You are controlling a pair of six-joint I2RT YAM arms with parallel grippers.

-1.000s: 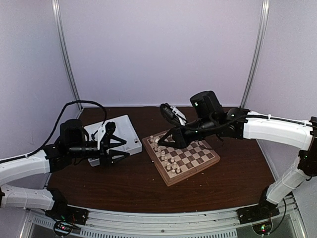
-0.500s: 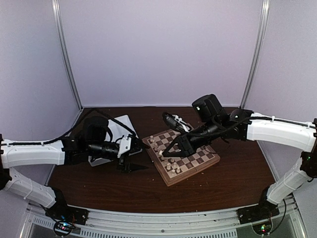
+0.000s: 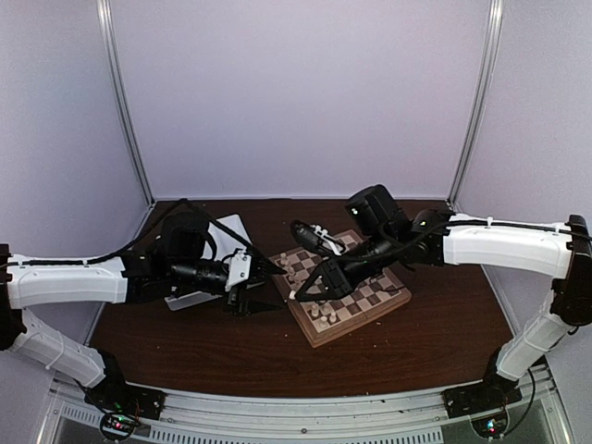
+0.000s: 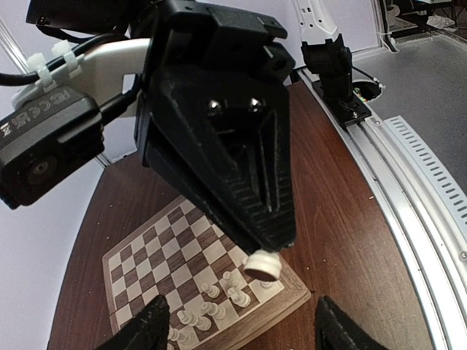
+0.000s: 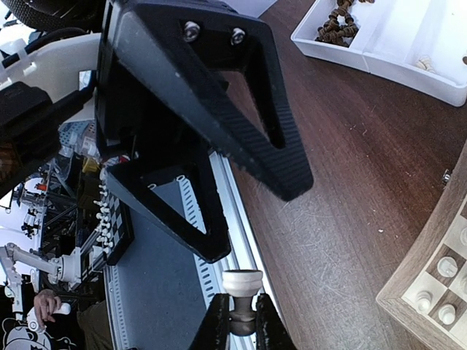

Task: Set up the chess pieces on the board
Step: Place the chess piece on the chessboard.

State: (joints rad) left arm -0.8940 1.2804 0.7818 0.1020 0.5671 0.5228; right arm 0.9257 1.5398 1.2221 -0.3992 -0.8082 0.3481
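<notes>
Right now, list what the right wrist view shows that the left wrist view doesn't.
Only the right wrist view shows the white tray, with dark brown pieces lying in it. Only the left wrist view shows most of the board, with cream pieces standing along one edge. Both show a part of that board, the brown table, and the right end effector shut on a lone cream piece.
</notes>
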